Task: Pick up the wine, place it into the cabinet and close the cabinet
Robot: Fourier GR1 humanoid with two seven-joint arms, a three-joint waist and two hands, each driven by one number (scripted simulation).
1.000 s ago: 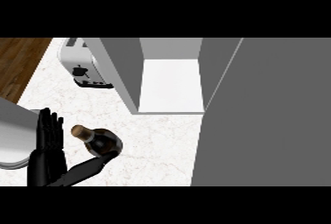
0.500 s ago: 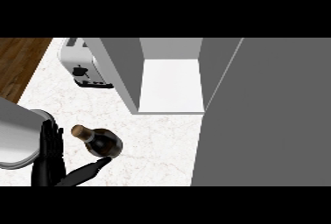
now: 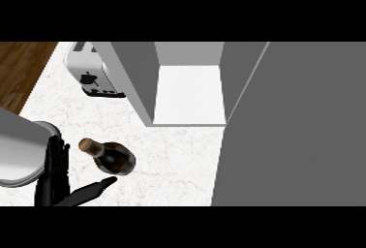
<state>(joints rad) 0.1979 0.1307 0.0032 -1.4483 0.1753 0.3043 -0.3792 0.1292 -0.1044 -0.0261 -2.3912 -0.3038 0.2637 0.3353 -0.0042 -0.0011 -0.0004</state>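
Your wine (image 3: 113, 157) sits on the worktop (image 3: 172, 155) toward its front left. It is in the same spot as a second ago, outside the open cabinet (image 3: 190, 92) that stands nearer the back edge. Your left hand (image 3: 53, 186) is just left of the bottle, fingers (image 3: 55, 155) straight and open, gripping nothing, the thumb pointing in below it. The hand has dropped toward the front edge since a second ago, and the toaster (image 3: 93, 72) rests at the back left corner.

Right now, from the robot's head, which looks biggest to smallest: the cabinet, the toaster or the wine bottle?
Cabinet, by far.
Toaster.
Wine bottle, only slightly smaller; it is seen from above, so that is unsure.
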